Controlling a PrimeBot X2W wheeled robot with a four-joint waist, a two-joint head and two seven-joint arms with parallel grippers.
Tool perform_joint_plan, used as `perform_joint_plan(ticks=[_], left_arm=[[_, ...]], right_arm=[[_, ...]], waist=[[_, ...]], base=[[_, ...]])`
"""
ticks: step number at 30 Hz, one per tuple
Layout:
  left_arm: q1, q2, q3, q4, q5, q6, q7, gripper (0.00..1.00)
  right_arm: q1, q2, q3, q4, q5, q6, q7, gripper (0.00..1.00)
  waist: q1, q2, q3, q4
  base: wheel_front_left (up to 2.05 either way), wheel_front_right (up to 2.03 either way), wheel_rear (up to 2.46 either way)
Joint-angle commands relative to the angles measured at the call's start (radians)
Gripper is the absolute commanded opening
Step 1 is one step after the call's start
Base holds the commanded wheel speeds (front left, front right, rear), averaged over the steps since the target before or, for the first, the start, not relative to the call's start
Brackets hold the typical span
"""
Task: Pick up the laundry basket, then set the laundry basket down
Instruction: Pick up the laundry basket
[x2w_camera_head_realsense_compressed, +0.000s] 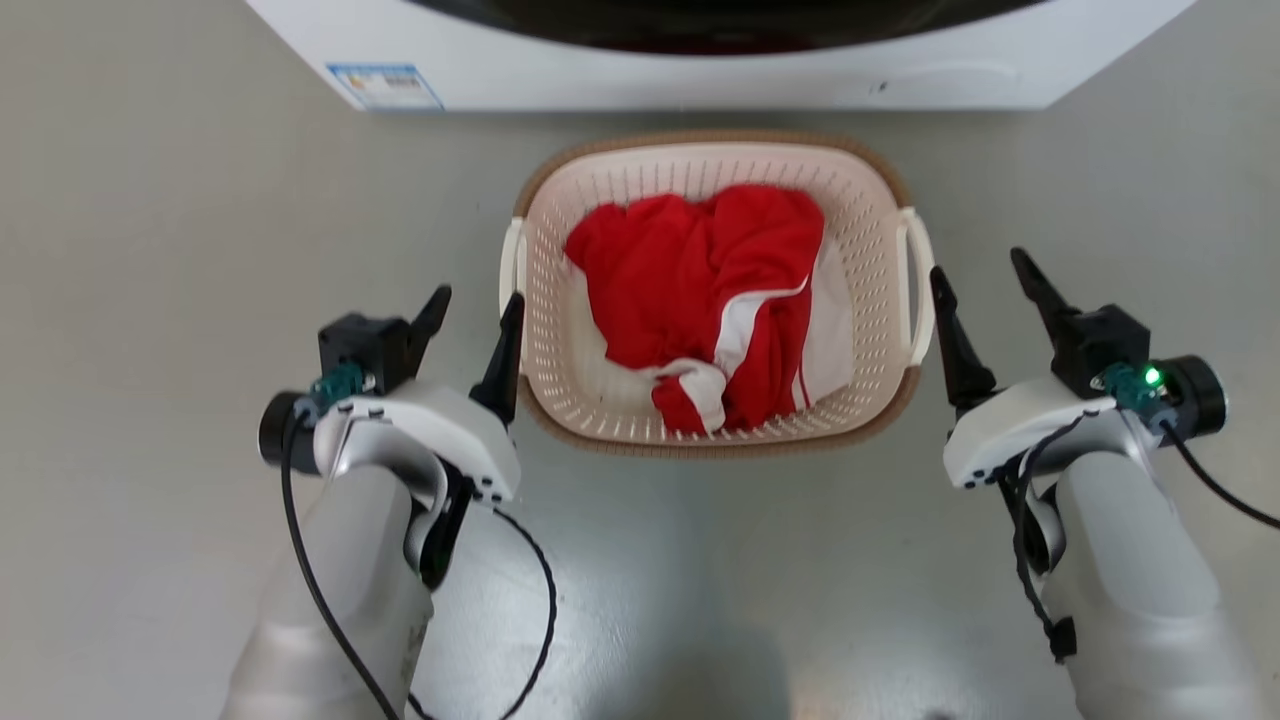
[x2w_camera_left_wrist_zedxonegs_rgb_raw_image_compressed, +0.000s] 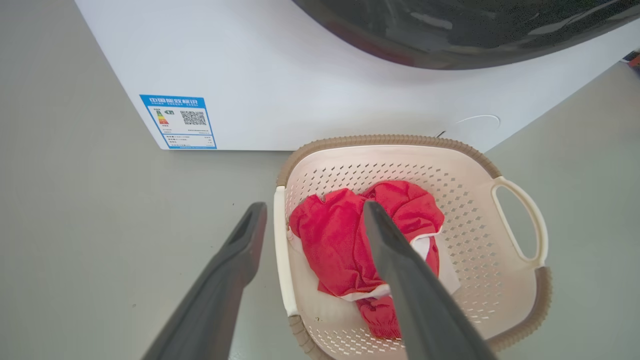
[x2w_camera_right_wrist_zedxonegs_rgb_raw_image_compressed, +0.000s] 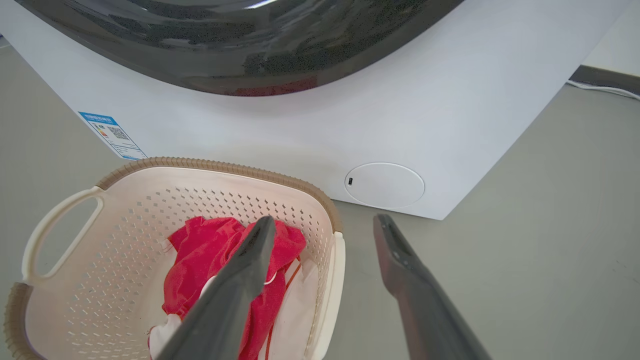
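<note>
The laundry basket (x2w_camera_head_realsense_compressed: 560, 300), its base partly hidden by red clothing (x2w_camera_head_realsense_compressed: 690, 270), is flanked by the left gripper (x2w_camera_head_realsense_compressed: 478, 296) and the right gripper (x2w_camera_head_realsense_compressed: 978, 262), jaws spread wide and empty.

The blue label (x2w_camera_left_wrist_zedxonegs_rgb_raw_image_compressed: 178, 122) on the washing machine (x2w_camera_left_wrist_zedxonegs_rgb_raw_image_compressed: 300, 75) shows a QR code (x2w_camera_left_wrist_zedxonegs_rgb_raw_image_compressed: 193, 117), its print illegible.

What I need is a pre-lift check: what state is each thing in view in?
laundry basket: upright on the floor, not yet gripped.
red-and-white garment: crumpled inside the basket.
left gripper: open, fingers either side of the left handle.
right gripper: open, fingers either side of the right handle.
washing machine: door looks shut.
</note>
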Motion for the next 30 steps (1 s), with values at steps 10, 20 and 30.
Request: perform_joint_plan(ticks=[10, 20, 30], left_arm=[[-0.128, 0.018, 0.015, 0.067, 0.005, -0.010, -0.006, 1.00], [-0.188, 0.018, 0.040, 0.110, 0.031, 0.003, -0.006, 1.00], [-0.219, 0.022, 0.067, 0.115, 0.065, 0.010, -0.006, 1.00]], right_arm=[[-0.078, 0.001, -0.003, 0.003, -0.022, 0.006, -0.014, 1.00], [-0.108, 0.007, 0.009, -0.014, -0.011, 0.006, -0.014, 1.00], [-0.118, 0.010, 0.008, -0.027, -0.008, 0.006, -0.014, 1.00]], waist=[[-0.0001, 0.0000, 0.151, -0.011], [-0.0001, 0.0000, 0.223, -0.026], [-0.0001, 0.0000, 0.275, -0.030]], base=[[0.00, 0.00, 0.00], [0.00, 0.00, 0.00], [0.00, 0.00, 0.00]])
